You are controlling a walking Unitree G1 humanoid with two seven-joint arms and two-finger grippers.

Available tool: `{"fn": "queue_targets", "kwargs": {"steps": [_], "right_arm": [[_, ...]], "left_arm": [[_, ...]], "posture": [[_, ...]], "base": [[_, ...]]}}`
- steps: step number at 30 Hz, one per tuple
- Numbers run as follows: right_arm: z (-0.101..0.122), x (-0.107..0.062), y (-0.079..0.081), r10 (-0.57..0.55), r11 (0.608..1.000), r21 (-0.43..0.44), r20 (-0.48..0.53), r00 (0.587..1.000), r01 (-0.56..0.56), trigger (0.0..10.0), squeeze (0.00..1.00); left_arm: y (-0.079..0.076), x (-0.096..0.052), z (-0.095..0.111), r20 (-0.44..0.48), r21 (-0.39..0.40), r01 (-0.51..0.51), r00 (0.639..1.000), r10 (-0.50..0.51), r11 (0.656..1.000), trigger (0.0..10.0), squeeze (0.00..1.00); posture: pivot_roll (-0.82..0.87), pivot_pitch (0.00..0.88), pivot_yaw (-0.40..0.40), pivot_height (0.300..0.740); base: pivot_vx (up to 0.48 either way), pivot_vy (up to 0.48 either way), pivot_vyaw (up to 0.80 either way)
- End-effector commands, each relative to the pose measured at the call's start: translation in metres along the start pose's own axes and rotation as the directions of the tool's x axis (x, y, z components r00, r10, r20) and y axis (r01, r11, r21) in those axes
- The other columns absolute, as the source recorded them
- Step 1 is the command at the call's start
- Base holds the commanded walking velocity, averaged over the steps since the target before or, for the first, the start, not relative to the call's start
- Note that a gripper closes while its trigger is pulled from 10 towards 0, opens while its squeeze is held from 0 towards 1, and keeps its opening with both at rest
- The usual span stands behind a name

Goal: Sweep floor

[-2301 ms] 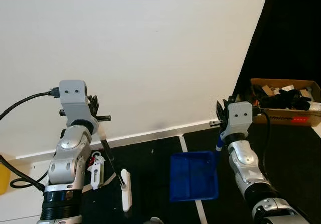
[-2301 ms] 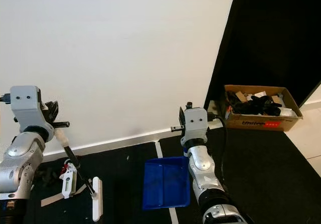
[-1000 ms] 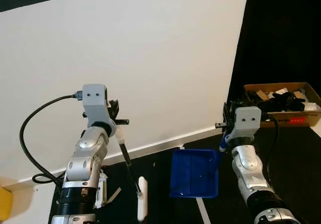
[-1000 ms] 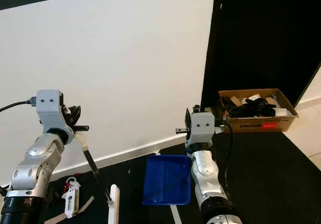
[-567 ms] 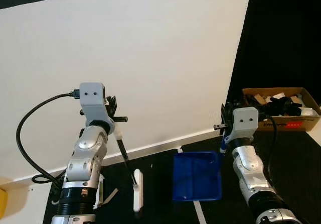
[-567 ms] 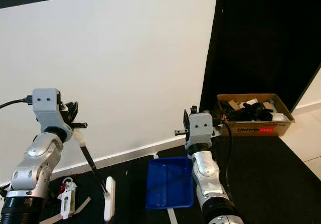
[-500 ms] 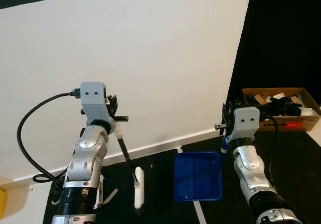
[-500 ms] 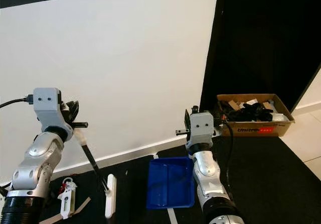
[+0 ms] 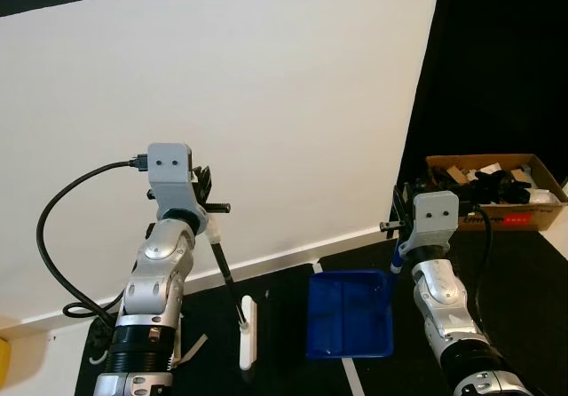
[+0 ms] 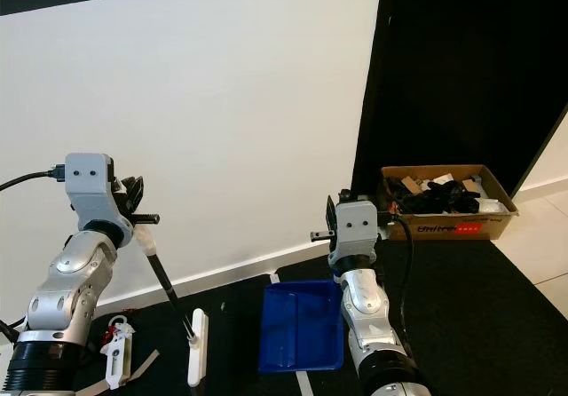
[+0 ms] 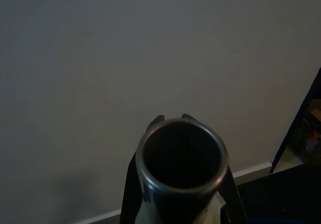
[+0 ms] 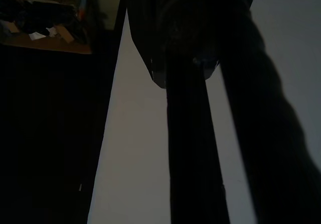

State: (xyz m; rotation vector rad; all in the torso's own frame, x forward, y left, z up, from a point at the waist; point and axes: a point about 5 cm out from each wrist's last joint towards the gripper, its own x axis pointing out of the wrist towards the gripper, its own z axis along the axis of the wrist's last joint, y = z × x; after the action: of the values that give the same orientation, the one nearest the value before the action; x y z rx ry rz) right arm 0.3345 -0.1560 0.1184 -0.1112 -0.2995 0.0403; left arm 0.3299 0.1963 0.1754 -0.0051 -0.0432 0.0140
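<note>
My left gripper (image 9: 208, 209) is shut on the black handle of a broom (image 9: 223, 276). The handle slants down to the white broom head (image 9: 246, 343), which rests on the black floor. In the left wrist view the handle's open tube end (image 11: 181, 158) sits between my black fingers (image 11: 132, 189). My right gripper (image 9: 399, 211) is shut on the handle of a blue dustpan (image 9: 351, 314), which lies on the floor to the right of the broom head. The right wrist view is dark, with the handle (image 12: 190, 148) running between the fingers.
A white wall (image 9: 266, 103) with a pale baseboard stands close ahead. A cardboard box (image 9: 493, 183) of dark items sits on the floor at the right. A white tape line (image 9: 351, 374) crosses the black floor. A small white and red object (image 10: 115, 347) lies at the left.
The whole picture has shifted, so the camera has moved. Both grippers keep their hold. The broom head and dustpan stay side by side on the floor.
</note>
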Motion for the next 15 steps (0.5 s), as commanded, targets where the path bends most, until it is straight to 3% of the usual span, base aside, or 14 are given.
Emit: {"fn": "queue_targets", "kwargs": {"steps": [1,15], "right_arm": [[0.0074,0.0041,0.0036,0.0,1.0,0.0,0.033,0.999,0.0,10.0,0.0],[0.0065,0.004,0.0071,0.0,1.0,0.01,0.026,1.0,0.0,10.0,0.0]], "left_arm": [[-0.0016,0.0026,0.0066,0.038,0.011,0.002,0.999,-0.002,1.0,10.0,0.0],[-0.0007,0.0028,0.0054,0.034,0.025,-0.003,0.999,0.003,1.0,10.0,0.0]], "posture": [[-0.01,0.028,0.103,0.74],[0.0,0.037,0.106,0.74]], "base": [[0.0,0.0,0.0],[0.0,0.0,0.0]]}}
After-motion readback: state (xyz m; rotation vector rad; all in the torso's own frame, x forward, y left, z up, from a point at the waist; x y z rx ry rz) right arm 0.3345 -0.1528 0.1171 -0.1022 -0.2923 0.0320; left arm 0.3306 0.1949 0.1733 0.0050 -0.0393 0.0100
